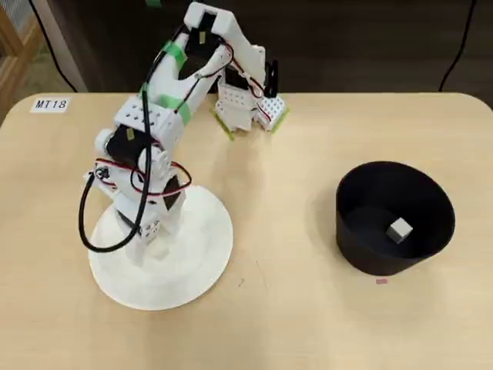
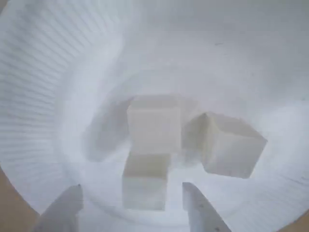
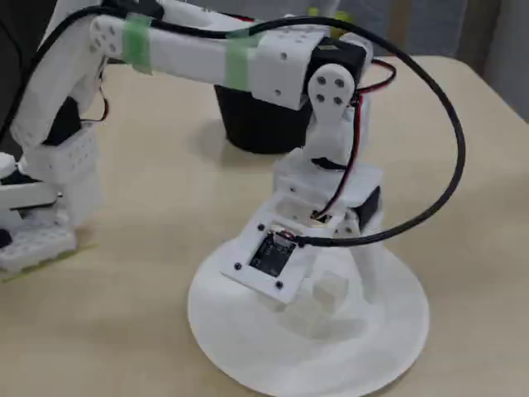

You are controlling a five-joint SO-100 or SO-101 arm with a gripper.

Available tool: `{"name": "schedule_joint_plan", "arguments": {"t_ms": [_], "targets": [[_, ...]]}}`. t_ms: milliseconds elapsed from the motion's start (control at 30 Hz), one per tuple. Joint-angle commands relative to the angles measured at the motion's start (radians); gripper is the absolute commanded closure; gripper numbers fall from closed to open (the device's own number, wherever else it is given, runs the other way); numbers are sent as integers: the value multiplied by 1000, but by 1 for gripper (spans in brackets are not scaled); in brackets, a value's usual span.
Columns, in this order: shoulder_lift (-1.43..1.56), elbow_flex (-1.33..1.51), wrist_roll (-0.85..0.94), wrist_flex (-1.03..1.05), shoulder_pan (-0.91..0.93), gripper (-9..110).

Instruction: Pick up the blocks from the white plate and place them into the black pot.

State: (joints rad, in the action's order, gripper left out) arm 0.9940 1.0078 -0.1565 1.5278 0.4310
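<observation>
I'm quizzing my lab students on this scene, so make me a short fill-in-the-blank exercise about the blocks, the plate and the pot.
1. The black pot already holds ____ block.
2. In the wrist view, ____ blocks lie on the white plate.
3. The gripper hangs over the plate with its jaws ____ around the nearest block.
4. The pot's colour is ____.

Missing words: one; three; open; black

Your arm (image 3: 273, 58) is white printed plastic with black servo blocks, two green tape bands (image 3: 136, 37) around its long link, red wires and a thick looping black cable (image 3: 450, 157), small dark screws, and a gripper (image 2: 130, 203) ending in pale, flat fingers (image 2: 200, 208)
</observation>
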Motion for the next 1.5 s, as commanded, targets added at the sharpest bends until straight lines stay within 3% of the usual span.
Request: {"name": "schedule_joint_plan", "arguments": {"t_ms": [0,167,333,567,800,967,1133,1300,1467], "targets": [[-18,-83,11,5,11,73],[-54,-94,12,-6,9,78],[-94,-98,-55,-20,9,104],[-71,-176,28,-21,2,104],[213,-193,242,-67,-54,104],[561,29,291,-107,-219,104],[885,259,282,-181,-518,104],[1124,586,229,-377,-833,104],[1244,917,184,-629,-1011,104]]}}
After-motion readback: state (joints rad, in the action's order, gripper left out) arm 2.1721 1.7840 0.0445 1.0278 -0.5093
